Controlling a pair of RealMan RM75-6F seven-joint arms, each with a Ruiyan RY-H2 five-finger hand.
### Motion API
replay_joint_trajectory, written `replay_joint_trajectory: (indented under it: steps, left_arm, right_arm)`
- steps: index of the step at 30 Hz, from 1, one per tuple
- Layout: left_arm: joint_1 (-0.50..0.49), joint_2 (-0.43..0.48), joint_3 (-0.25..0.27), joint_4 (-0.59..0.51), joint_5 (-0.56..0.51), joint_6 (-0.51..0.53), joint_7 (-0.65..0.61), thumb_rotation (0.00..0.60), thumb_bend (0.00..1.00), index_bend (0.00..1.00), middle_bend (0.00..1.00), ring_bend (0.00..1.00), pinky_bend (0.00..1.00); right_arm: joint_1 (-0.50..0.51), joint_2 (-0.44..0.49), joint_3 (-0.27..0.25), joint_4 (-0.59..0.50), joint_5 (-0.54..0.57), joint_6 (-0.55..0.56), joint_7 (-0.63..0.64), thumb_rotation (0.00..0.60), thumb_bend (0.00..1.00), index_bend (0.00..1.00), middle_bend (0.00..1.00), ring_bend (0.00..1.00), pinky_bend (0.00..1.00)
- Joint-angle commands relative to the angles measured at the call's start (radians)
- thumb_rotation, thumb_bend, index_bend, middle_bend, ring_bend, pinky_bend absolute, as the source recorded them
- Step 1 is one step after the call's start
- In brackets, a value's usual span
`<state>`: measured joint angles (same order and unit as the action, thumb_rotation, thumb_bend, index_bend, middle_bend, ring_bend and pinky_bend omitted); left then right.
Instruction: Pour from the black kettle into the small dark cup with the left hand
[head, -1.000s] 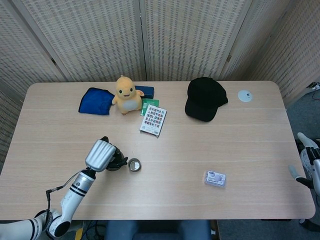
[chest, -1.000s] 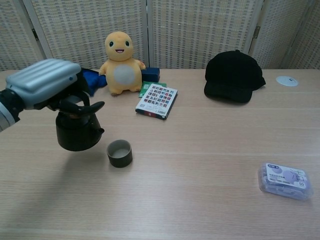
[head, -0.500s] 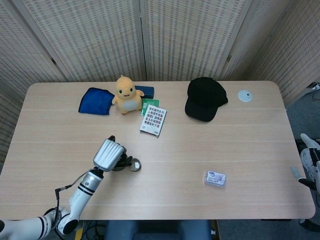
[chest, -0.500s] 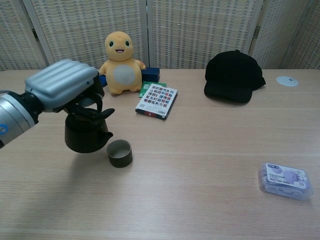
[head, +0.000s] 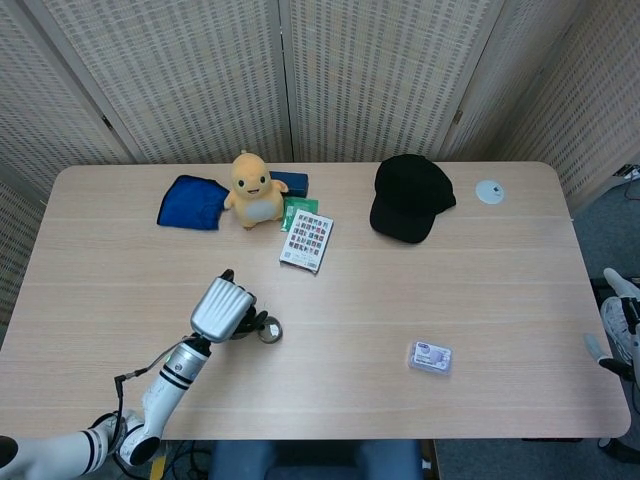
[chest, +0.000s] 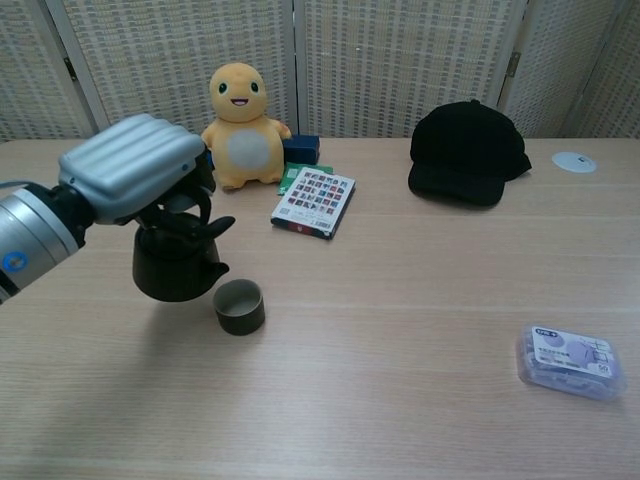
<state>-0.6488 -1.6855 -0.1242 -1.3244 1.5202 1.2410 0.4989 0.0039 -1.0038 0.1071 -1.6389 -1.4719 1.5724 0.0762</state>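
The left hand (chest: 135, 178) has its fingers wrapped over the handle of the black kettle (chest: 175, 267), gripping it from above and holding it clear of the light wooden table (chest: 400, 340); the kettle hangs nearly level with its short spout turned toward the small dark cup (chest: 240, 306). That cup stands upright on the table just beside the kettle, right under the spout side, and whether anything is in it cannot be told. In the head view the left hand (head: 223, 309) covers most of the kettle, with the cup (head: 268, 331) peeking out beside it. The right hand (head: 615, 325) sits off the table's right edge, only partly in frame, and how its fingers lie cannot be told. Further back: a yellow plush toy (chest: 242, 124), a blue cloth (head: 193, 202), a card pack (chest: 314, 201), a black cap (chest: 468, 151), and a small plastic box (chest: 571, 362) nearer the front.
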Motion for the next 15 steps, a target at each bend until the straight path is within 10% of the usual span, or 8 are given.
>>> replay_joint_trajectory:
  steps: [1, 15]
  left_arm:
    - [-0.005, -0.006, 0.004, 0.011, 0.018, 0.009, 0.021, 0.381, 0.35, 1.00, 1.00, 0.96, 0.48]
    - [-0.026, -0.033, 0.009, 0.062, 0.070, 0.028, 0.059, 0.473, 0.35, 1.00, 1.00, 0.96, 0.48]
  right_arm:
    - [-0.001, 0.000, 0.000, 0.001, -0.002, 0.002, 0.004, 0.600, 0.24, 0.11, 0.20, 0.14, 0.17]
    - [-0.010, -0.003, -0.003, 0.022, 0.001, 0.008, 0.029, 0.600, 0.24, 0.10, 0.20, 0.14, 0.17]
